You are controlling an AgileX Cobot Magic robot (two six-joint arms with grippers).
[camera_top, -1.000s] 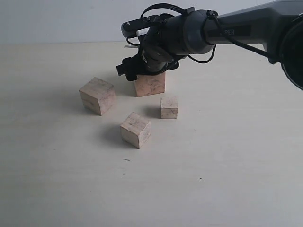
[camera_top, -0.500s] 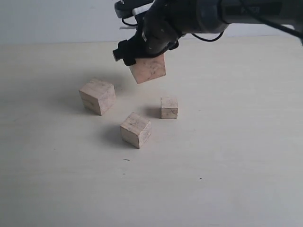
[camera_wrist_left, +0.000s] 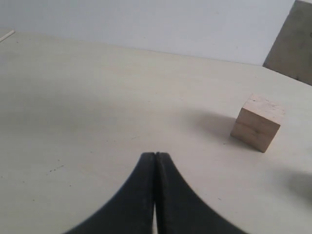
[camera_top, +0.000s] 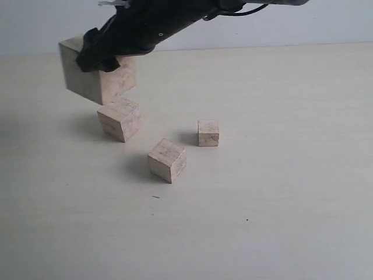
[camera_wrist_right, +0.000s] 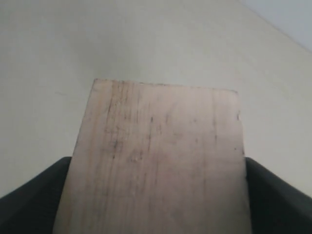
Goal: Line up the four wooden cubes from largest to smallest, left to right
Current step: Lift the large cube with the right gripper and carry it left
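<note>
Right gripper (camera_top: 104,53), clamped on the largest cube (camera_top: 87,81), has carried it to upper left, seemingly airborne; left gripper (camera_wrist_left: 155,157) closed.

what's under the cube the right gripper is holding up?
Held cube hangs off the table. Another cube shows just below it in the exterior view; whether directly underneath, cannot tell. Held cube blocks the wrist view beneath.
</note>
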